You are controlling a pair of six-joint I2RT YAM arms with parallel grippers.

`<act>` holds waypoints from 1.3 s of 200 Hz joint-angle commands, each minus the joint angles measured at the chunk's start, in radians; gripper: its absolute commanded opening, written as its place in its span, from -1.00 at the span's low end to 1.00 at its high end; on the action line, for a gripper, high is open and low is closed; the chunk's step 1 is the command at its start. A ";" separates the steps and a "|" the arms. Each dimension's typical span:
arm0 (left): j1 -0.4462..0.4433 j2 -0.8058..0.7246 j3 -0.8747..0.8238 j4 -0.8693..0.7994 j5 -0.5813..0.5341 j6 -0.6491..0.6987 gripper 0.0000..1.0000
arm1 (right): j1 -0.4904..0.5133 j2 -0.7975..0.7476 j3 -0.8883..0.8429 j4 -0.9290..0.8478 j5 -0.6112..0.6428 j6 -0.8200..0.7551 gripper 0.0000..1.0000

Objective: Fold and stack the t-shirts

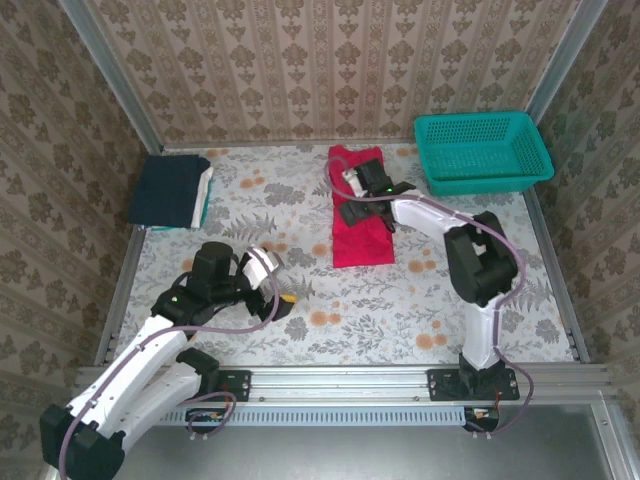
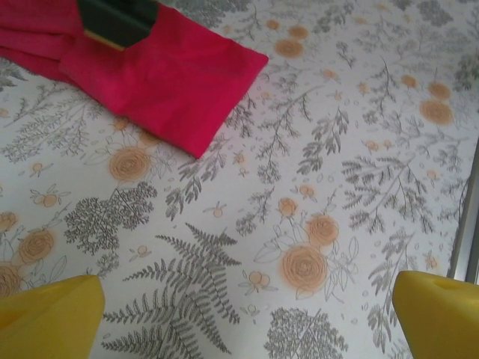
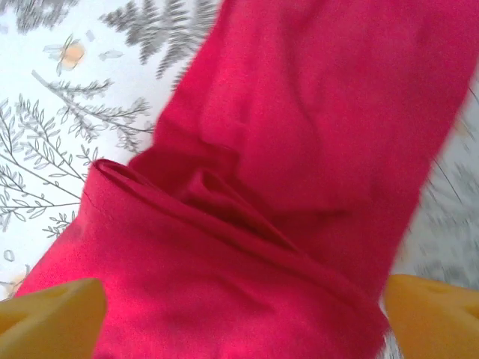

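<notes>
1. Upper left of the top view: a stack of folded t-shirts (image 1: 172, 192) lies on the flowered table (image 1: 330, 320). A dark navy one is on top, with white and teal edges showing on the stack's right side.
2. Lower left of centre: the left gripper (image 1: 292, 298) hangs over bare table, well apart from the stack. In the left wrist view its yellow fingertips (image 2: 49, 314) stand wide apart with nothing between them.
3. Centre, toward the top: the red t-shirt (image 1: 362, 225) lies folded into a long strip.
4. The right gripper (image 1: 345, 195) sits over the middle of that strip. In the right wrist view its yellow fingertips (image 3: 52, 314) are spread wide, with bunched red cloth (image 3: 299, 149) below them and nothing pinched.
5. Upper right: a teal basket (image 1: 480, 182) stands beside the red t-shirt, not touching it.
</notes>
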 commanded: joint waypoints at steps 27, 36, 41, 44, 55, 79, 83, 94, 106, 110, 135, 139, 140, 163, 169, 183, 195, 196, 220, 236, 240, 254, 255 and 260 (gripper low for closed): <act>-0.007 0.057 -0.010 0.142 0.015 -0.061 1.00 | -0.042 -0.113 -0.126 -0.018 -0.239 0.310 0.43; -0.008 0.072 -0.005 0.151 0.018 -0.059 1.00 | -0.054 -0.101 -0.134 -0.019 -0.252 0.357 0.32; -0.009 0.079 -0.001 0.153 0.019 -0.059 1.00 | -0.064 -0.095 -0.138 -0.017 -0.260 0.384 0.27; -0.010 0.084 0.002 0.154 0.020 -0.059 1.00 | -0.071 -0.091 -0.141 -0.016 -0.268 0.399 0.24; -0.010 0.096 0.009 0.158 0.020 -0.064 1.00 | -0.097 -0.071 -0.148 -0.007 -0.296 0.458 0.22; -0.013 0.103 -0.001 0.177 0.013 -0.088 0.99 | -0.150 -0.022 -0.155 0.011 -0.343 0.516 0.24; -0.013 0.103 -0.005 0.181 0.014 -0.088 1.00 | -0.157 -0.014 -0.152 0.013 -0.347 0.518 0.25; -0.013 0.101 -0.011 0.188 0.014 -0.094 1.00 | -0.174 0.005 -0.148 0.024 -0.349 0.518 0.27; -0.013 0.097 -0.013 0.191 0.013 -0.098 1.00 | -0.194 0.021 -0.135 0.033 -0.354 0.523 0.28; -0.014 0.093 -0.014 0.190 0.013 -0.098 1.00 | -0.199 0.027 -0.130 0.031 -0.354 0.527 0.28; -0.014 0.076 -0.019 0.185 -0.006 -0.095 1.00 | -0.221 0.026 -0.094 -0.004 -0.343 0.503 0.28; -0.014 0.072 -0.022 0.184 -0.011 -0.096 1.00 | -0.220 0.021 -0.092 -0.009 -0.336 0.493 0.28; -0.014 0.071 -0.022 0.184 -0.012 -0.095 1.00 | -0.220 0.018 -0.093 -0.010 -0.335 0.490 0.28; -0.014 0.055 -0.041 0.198 -0.034 -0.096 1.00 | -0.206 -0.044 -0.124 -0.001 -0.288 0.445 0.29; -0.015 0.055 -0.044 0.204 -0.040 -0.101 1.00 | -0.196 -0.065 -0.139 0.004 -0.271 0.430 0.30; -0.014 0.056 -0.050 0.214 -0.055 -0.105 0.99 | -0.150 -0.113 -0.171 0.003 -0.203 0.379 0.33; -0.014 0.054 -0.053 0.216 -0.061 -0.105 1.00 | -0.092 -0.142 -0.199 0.004 -0.132 0.323 0.33; -0.014 0.054 -0.053 0.216 -0.062 -0.104 1.00 | -0.087 -0.144 -0.200 0.004 -0.126 0.318 0.33; -0.014 0.048 -0.058 0.216 -0.070 -0.094 1.00 | 0.002 -0.107 -0.163 -0.068 -0.074 0.313 0.26; -0.013 0.047 -0.059 0.218 -0.070 -0.084 1.00 | 0.050 -0.044 -0.122 -0.094 -0.048 0.339 0.26; -0.014 0.048 -0.056 0.218 -0.069 -0.085 1.00 | 0.059 -0.028 -0.113 -0.098 -0.043 0.347 0.26; -0.014 0.047 -0.055 0.216 -0.071 -0.089 1.00 | 0.079 0.025 -0.083 -0.121 -0.020 0.389 0.24; -0.014 0.046 -0.055 0.216 -0.071 -0.090 1.00 | 0.081 0.029 -0.081 -0.122 -0.018 0.392 0.23; -0.014 0.045 -0.055 0.216 -0.072 -0.095 1.00 | 0.087 0.043 -0.078 -0.128 -0.005 0.405 0.22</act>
